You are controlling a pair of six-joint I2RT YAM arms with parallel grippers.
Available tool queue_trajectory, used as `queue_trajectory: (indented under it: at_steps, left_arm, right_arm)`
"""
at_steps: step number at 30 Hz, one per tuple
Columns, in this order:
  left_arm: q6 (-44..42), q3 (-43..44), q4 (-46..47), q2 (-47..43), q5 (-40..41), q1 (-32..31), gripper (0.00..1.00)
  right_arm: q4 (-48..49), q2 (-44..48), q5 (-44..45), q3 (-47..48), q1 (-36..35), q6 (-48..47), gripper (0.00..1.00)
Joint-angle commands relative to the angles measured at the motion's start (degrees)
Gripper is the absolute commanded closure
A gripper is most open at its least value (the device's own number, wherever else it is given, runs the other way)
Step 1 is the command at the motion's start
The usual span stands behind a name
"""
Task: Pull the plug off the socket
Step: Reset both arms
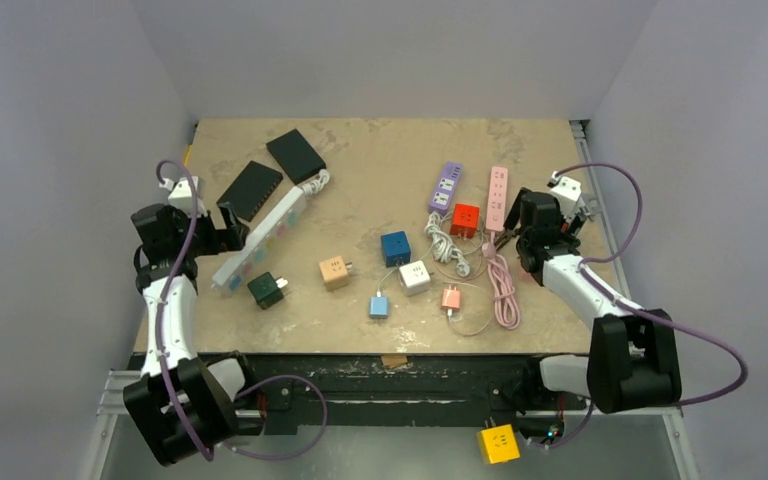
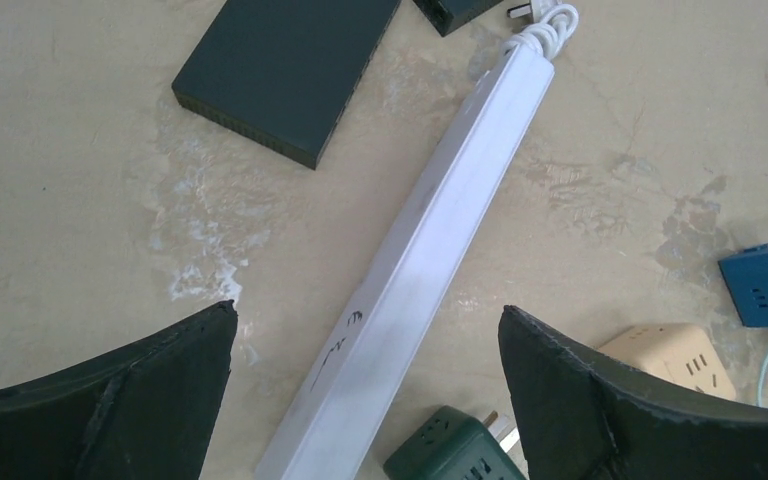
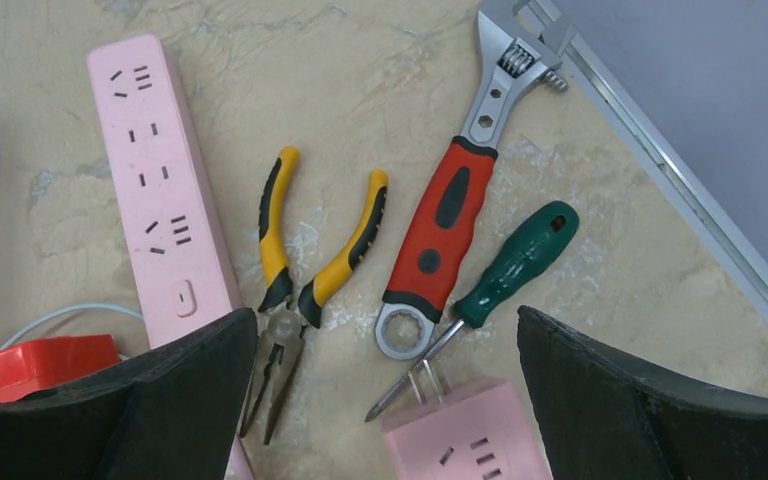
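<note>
**Pincers spread on both sides, nothing held**

The left pincer (image 2: 367,310) has its dark fingers wide apart and grips nothing. It hangs over the near part of a long white strip (image 2: 430,220), which runs slantwise away from it. The right pincer (image 3: 385,312) is equally wide and empty, and it hangs above a pink cube adapter (image 3: 460,440) whose prongs point away.

Nearest the left pincer lies a dark green cube (image 2: 450,450), just beside the white strip. To the right are a tan cube (image 2: 675,355) and, further off, a blue cube (image 2: 765,285). Beyond them a flat black box (image 2: 285,70) lies close to the strip's left side. A coiled white cord (image 2: 545,25) sits at the strip's far end.

On the right side, yellow-handled pliers (image 3: 305,280), a red-handled wrench (image 3: 455,220) and a green-handled screwdriver (image 3: 505,275) lie side by side on the surface (image 1: 380,160). A pink strip (image 3: 155,190) lies to their left and a red cube (image 3: 35,365) sits near its closer end.

In the overhead view a purple strip (image 1: 445,187) lies left of the pink one, well apart from either pincer. A white cord leaves its near end.
</note>
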State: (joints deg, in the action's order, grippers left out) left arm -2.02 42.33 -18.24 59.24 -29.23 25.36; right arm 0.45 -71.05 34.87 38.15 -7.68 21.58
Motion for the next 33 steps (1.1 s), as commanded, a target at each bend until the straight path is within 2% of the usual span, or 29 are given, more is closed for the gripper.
queue_trajectory:
  at_steps: [1, 3, 7, 10, 13, 15, 18, 20, 23, 25, 28, 31, 33]
  left_arm:
    - [4.2, -6.1, 21.4, -0.1, 0.5, -3.1, 0.00]
    - [3.4, -9.7, 26.8, 0.0, 2.3, -5.6, 0.00]
    - [3.0, -17.4, 39.1, 1.6, 5.8, -10.4, 0.00]
    - [4.0, -20.5, 47.7, 4.5, 6.2, -11.9, 0.00]
    - [4.3, -22.1, 54.1, 7.5, 8.1, -13.2, 0.00]
    - [4.4, -20.6, 51.5, 8.1, 10.1, -13.7, 0.00]
    - [5.5, -21.7, 54.8, 8.4, 10.8, -13.9, 0.00]
    - [6.6, -24.1, 60.8, 8.5, 10.0, -13.9, 0.00]
    - [7.8, -26.0, 65.2, 8.8, 10.5, -14.0, 0.00]
    - [8.6, -28.0, 70.9, 10.5, 10.9, -14.0, 0.00]
    - [8.5, -32.9, 84.7, 16.0, 10.4, -14.6, 0.00]
    - [7.8, -36.6, 99.0, 22.7, 8.5, -14.9, 0.00]
    - [7.3, -36.4, 96.1, 21.0, 9.7, -15.2, 0.00]
  right_arm:
    - [13.9, -2.9, -0.5, -1.4, 0.3, -1.2, 0.01]
    - [21.5, -2.2, -1.0, -5.2, 0.4, -2.2, 0.01]
    - [42.5, -0.3, -3.6, -15.2, 0.4, -7.0, 0.01]
    - [48.5, -0.3, -3.1, -17.4, 0.4, -8.6, 0.01]
    - [47.9, -0.3, -4.1, -17.5, 0.4, -11.4, 0.01]
    - [48.1, -0.3, -3.8, -18.6, 0.4, -12.0, 0.01]
    - [51.5, -0.4, -4.0, -22.1, 0.4, -11.6, 0.01]
    - [56.7, -1.9, -3.1, -24.4, 0.4, -12.4, 0.01]
    - [67.6, -5.1, -6.2, -28.1, 0.2, -16.0, 0.01]
    - [70.5, -6.1, -7.2, -29.0, 0.2, -16.8, 0.01]
    - [73.9, -7.5, -6.6, -30.2, 0.2, -16.5, 0.01]
    - [81.6, -10.5, -6.1, -33.0, -0.2, -16.9, 0.01]
    - [88.9, -13.2, -6.6, -35.2, -1.2, -18.4, 0.01]
